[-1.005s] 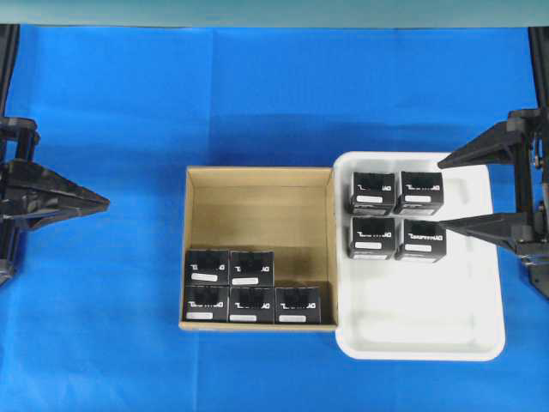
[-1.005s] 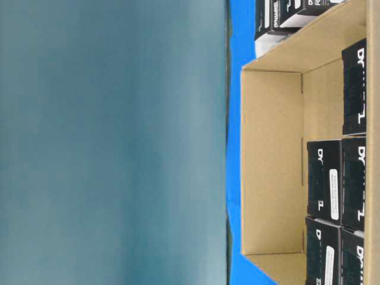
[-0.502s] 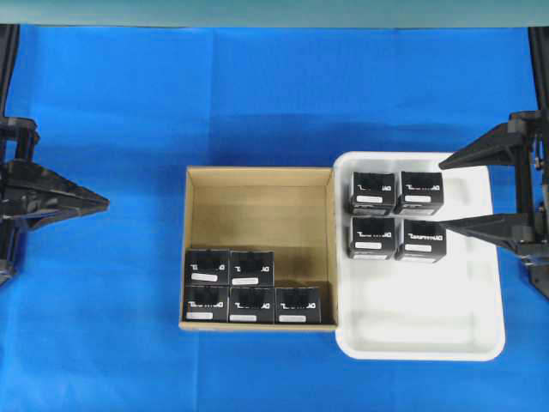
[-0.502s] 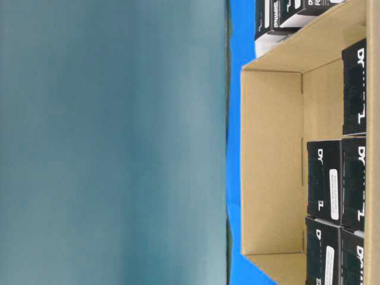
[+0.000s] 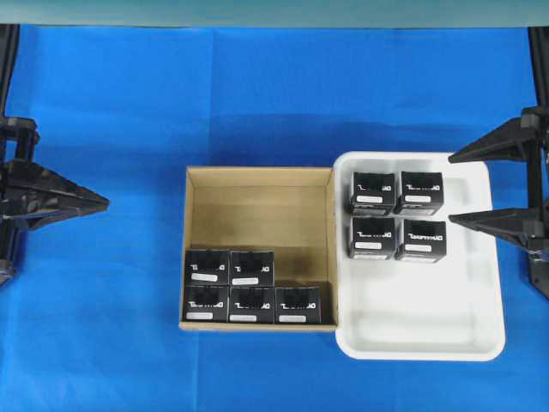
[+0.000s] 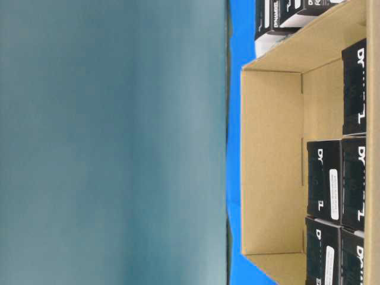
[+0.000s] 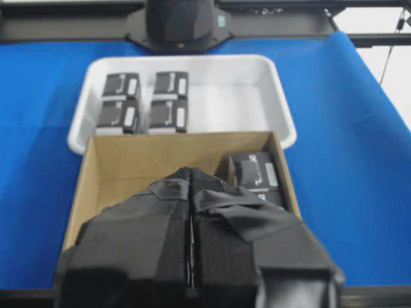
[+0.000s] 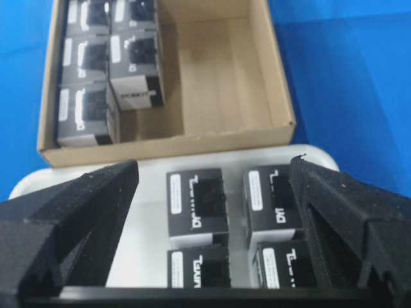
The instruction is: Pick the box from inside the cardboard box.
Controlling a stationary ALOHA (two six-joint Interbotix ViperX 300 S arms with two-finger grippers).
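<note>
The cardboard box sits mid-table on the blue cloth. Several black boxes with white lettering fill its front-left part; they also show in the right wrist view and the table-level view. My left gripper hovers left of the carton, shut and empty; in its own view the gripper hides most of the carton, with two black boxes partly showing. My right gripper stands open and empty at the tray's right edge, its fingers framing the tray.
A white plastic tray touches the carton's right wall and holds several more black boxes in its rear-left part. The tray's front half is bare. Blue cloth covers the table all round.
My right gripper has drawn back a little to the right, away from the boxes in the tray, still open. The left arm and all the boxes have stayed put.
</note>
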